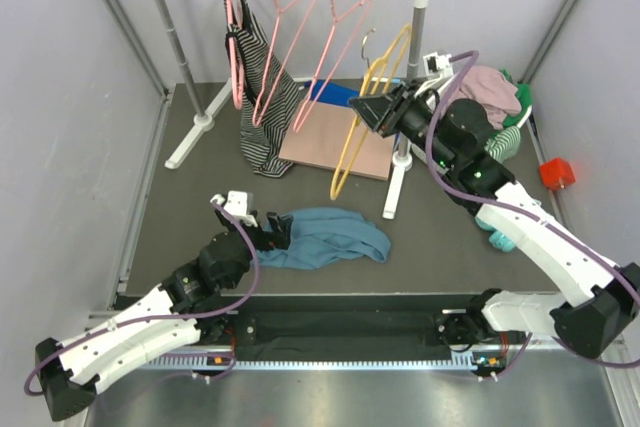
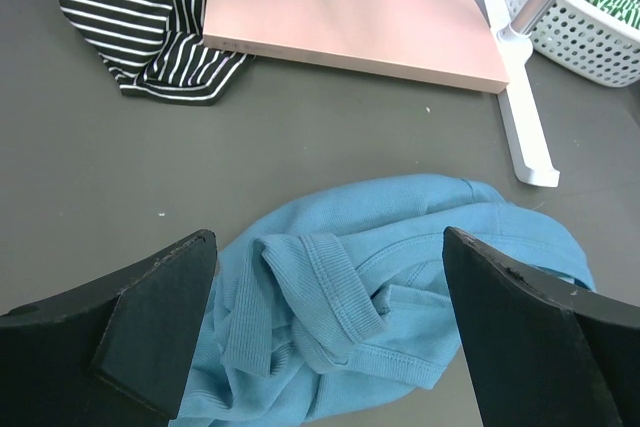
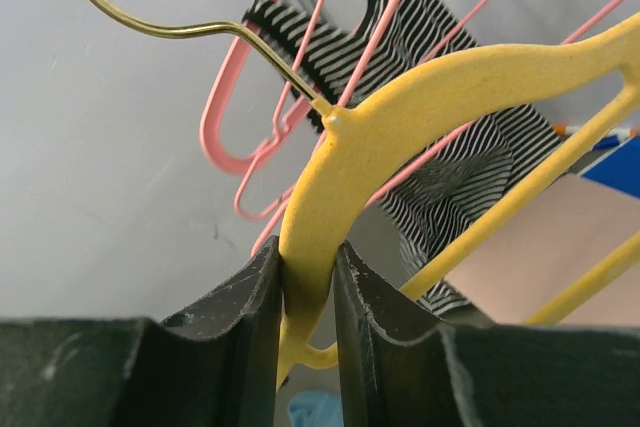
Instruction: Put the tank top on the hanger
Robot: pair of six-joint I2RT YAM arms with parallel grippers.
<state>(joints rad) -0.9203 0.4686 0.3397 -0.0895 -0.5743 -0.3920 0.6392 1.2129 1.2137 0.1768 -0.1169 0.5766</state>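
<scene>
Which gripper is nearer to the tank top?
Left. The left gripper is well above the table, near the tank top's left end, jaws open; the right gripper is far away, holding the hanger.

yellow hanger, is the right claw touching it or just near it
Touching. The right wrist view shows the right claw with its two fingers pressed against either side of the hanger, with no gap.

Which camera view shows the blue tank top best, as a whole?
The top external view: the tank top lies crumpled, nearly its whole outline visible. The left wrist view is closer and shows ribbed hems, but cuts off its lower part. The right wrist view shows only a small blue patch at the bottom edge.
</scene>
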